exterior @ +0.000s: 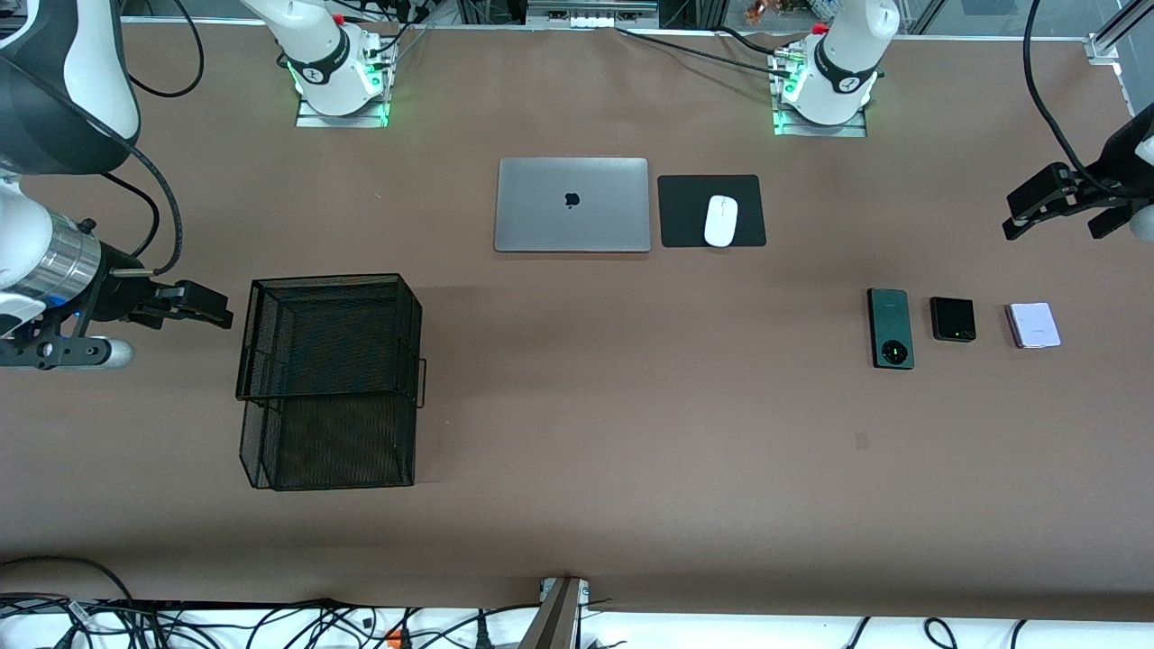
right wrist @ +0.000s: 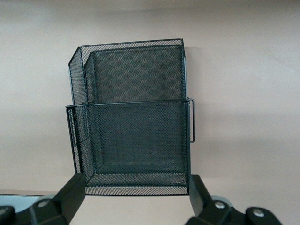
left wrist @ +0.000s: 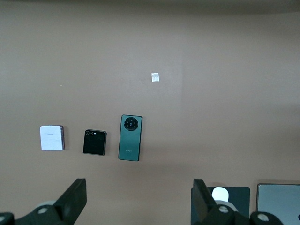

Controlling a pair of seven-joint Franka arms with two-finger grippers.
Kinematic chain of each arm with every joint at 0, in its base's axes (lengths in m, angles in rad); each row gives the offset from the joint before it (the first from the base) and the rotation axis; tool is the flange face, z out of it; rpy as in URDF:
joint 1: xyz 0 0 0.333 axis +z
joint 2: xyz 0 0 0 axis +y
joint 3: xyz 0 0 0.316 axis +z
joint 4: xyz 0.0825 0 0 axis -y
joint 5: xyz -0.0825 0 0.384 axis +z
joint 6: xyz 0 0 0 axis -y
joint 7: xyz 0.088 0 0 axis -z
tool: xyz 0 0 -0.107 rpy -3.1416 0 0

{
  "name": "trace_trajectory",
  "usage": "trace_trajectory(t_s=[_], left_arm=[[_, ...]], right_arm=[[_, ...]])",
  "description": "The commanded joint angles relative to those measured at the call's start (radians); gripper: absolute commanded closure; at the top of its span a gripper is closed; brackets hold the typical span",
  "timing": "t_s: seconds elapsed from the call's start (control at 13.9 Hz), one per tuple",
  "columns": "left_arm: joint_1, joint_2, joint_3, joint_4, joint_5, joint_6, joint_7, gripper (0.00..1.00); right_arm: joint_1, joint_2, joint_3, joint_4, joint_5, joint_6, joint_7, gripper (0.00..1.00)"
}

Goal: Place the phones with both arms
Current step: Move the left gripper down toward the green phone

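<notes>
Where the table comes closest to the front camera, you have a black mesh basket (exterior: 329,379) of two stacked tiers at the right arm's end, its lower tier reaching nearest the camera and both tiers empty.

Level with the basket's upper tier, at the left arm's end, you will find the three phones lying flat in a row, apart from one another. The dark-green phone (exterior: 891,328) lies nearest the table's middle, its round black camera ring toward the front camera. The black phone (exterior: 953,319) sits just beside it, and the pale pink-white phone (exterior: 1033,325) lies outermost.

Your right gripper (exterior: 194,305) hangs in the air just beside the basket's upper tier, jaws spread wide, nothing between them; its wrist view looks straight into the basket (right wrist: 133,136).

Your left gripper (exterior: 1050,203) hangs over bare table, farther from the front camera than the phone row, jaws fully apart and holding nothing.

Farther still, near the table's middle, a closed silver laptop (exterior: 572,205) lies beside a black mouse pad (exterior: 685,212) carrying a white mouse (exterior: 720,221).

Farthest off, both arm bases stand along the table edge
</notes>
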Motion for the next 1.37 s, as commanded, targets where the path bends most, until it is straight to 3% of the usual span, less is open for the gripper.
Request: trace_trajectory(t_s=[0.0, 0.79, 1.08, 1.3], left_arm=[[-0.011, -0.024, 0.012, -0.013, -0.02, -0.012, 0.011, 0.0], [0.036, -0.013, 0.025, -0.039, -0.014, -0.025, 0.03, 0.0], [0.062, -0.013, 0.027, -0.218, -0.009, 0.174, 0.068, 0.0], [0.096, -0.01, 0.027, -0.413, -0.005, 0.405, 0.132, 0.0]], right_arm=[[-0.004, 0.008, 0.003, 0.029, 0.008, -0.02, -0.009, 0.01], [-0.001, 0.008, 0.007, 0.03, -0.001, -0.039, -0.005, 0.01], [0.002, 0.008, 0.007, 0.03, -0.001, -0.04, -0.002, 0.01], [0.002, 0.008, 0.007, 0.029, -0.003, -0.042, -0.001, 0.01]])
